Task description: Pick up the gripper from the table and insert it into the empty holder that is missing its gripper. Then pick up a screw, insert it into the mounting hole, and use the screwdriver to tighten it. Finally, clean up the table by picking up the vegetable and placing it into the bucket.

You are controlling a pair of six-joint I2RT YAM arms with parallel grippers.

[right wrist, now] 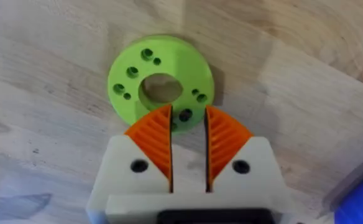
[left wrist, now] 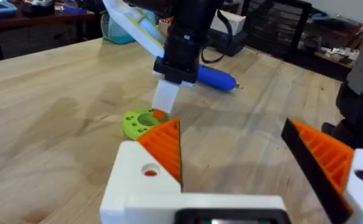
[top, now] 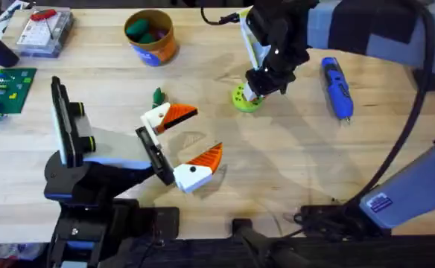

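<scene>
While the right gripper (top: 256, 88) hangs over the lime-green disc (top: 245, 99) in the overhead view, the screwdriver (top: 337, 88) lies well beside that disc — the bucket (top: 151, 36) farther off. From the left wrist, the left gripper (left wrist: 250, 152) stands spread wide short of the disc (left wrist: 141, 122). From the right wrist, the orange pads (right wrist: 155, 138) sit nearly together at the disc's (right wrist: 160, 74) rim — pinching nothing visible.

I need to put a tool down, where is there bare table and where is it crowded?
Bare table lies below the green disc and left of the screwdriver; also between the parts box and the bucket. Crowded: around the left gripper and the vegetable.
</scene>
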